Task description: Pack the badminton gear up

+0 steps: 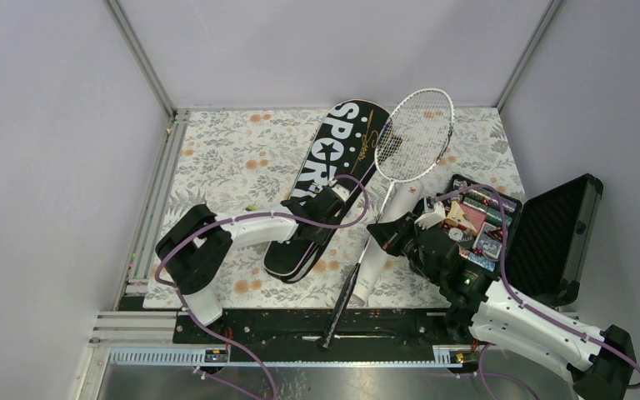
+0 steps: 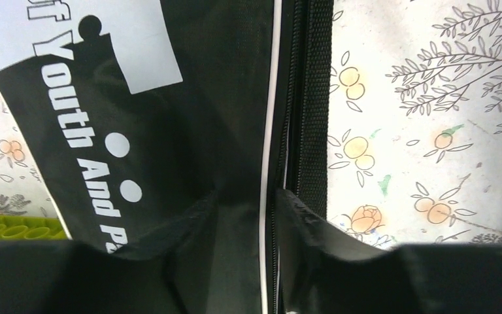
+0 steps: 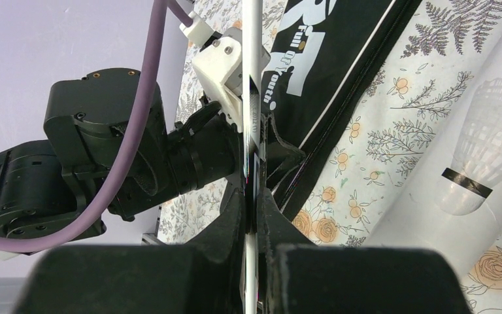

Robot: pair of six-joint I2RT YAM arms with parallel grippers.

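Note:
The black bag lettered "SPORT" (image 1: 333, 158) lies slantwise on the flowered mat. My left gripper (image 1: 333, 200) is closing on its zippered right edge, with the fabric between the fingers in the left wrist view (image 2: 245, 209). A white-framed racket (image 1: 421, 133) lies just right of the bag, its black handle (image 1: 342, 304) reaching the near rail. My right gripper (image 1: 381, 233) is shut on its thin white shaft (image 3: 251, 39). The long white tube (image 1: 383, 242) lies beside the shaft, and a shuttlecock shape (image 3: 490, 157) shows on it. I see no second racket clearly.
An open black hard case (image 1: 550, 233) with colourful foil-wrapped items (image 1: 479, 221) stands at the right, close behind my right arm. A green ridged piece (image 2: 13, 226) lies left of the bag. Metal rails run along the left and near edges.

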